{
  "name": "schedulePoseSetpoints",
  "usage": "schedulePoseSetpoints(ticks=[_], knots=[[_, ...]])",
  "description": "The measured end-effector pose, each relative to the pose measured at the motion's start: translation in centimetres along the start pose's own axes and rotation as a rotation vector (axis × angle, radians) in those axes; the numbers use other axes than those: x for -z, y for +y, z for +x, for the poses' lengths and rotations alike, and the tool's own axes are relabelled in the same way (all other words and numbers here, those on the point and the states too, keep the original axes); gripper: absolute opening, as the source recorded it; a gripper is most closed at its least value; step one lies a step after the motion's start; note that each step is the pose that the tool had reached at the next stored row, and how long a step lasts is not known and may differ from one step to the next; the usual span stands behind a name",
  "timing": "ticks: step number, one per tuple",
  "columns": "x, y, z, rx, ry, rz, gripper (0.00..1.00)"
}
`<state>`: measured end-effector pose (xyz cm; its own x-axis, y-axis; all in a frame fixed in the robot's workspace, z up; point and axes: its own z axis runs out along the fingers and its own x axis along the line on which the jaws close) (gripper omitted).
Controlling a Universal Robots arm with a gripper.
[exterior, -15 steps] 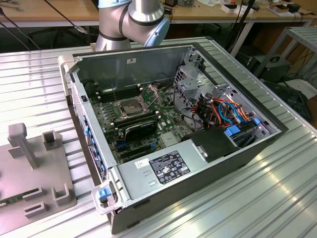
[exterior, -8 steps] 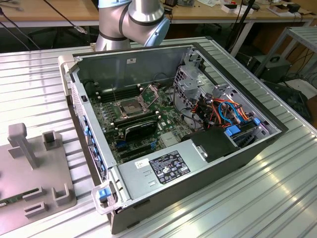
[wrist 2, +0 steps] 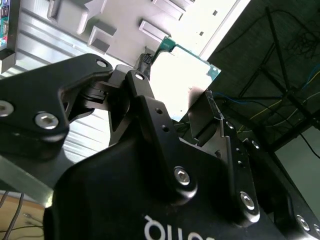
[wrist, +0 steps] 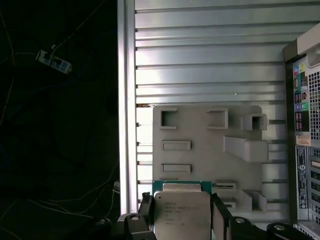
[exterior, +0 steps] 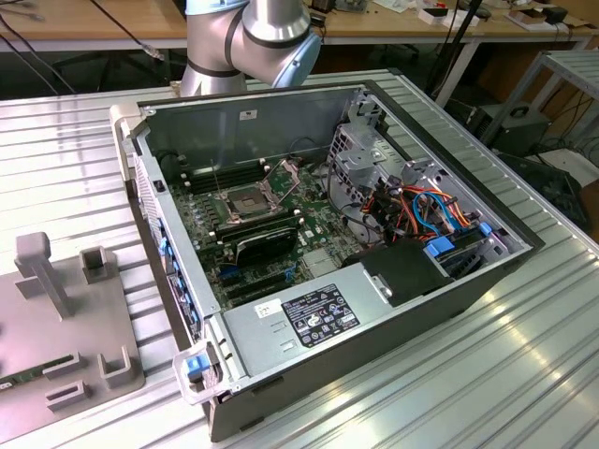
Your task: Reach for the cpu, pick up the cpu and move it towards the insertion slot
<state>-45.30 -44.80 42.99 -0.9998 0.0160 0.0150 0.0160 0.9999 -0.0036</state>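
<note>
Cpu (wrist: pixel 181 212) sits clamped between your gripper (wrist: pixel 181 220) fingers, one finger (wrist: pixel 220 217) pressing each side edge, and it hangs clear above the grey tray (wrist: pixel 200 135) on the ribbed surface (wrist: pixel 200 50). In the second wrist view you see the same chip (wrist 2: pixel 182 82) pinched and lifted. So you can judge the reach and pickup done. What remains is the carry: the slot (exterior: pixel 245 200) lies well apart from your gripper, inside the open case (exterior: pixel 234 117) on the board, and looks unfilled.

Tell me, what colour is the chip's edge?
Green around a silvery top, on the cpu; clearest in the first wrist view.
</note>
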Motion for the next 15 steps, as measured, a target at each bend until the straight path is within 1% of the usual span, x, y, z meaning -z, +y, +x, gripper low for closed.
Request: schedulePoseSetpoints(ticks=[4,8,15], knots=[[-0.01,0.01,-0.95,0.0,-0.0003,-0.0003,0.55],[-0.01,0.0,-1.24,0.0,-0.0003,-0.0002,0.55],[0.0,0.03,-2.31,0.0,-0.0004,-0.0003,0.55]])
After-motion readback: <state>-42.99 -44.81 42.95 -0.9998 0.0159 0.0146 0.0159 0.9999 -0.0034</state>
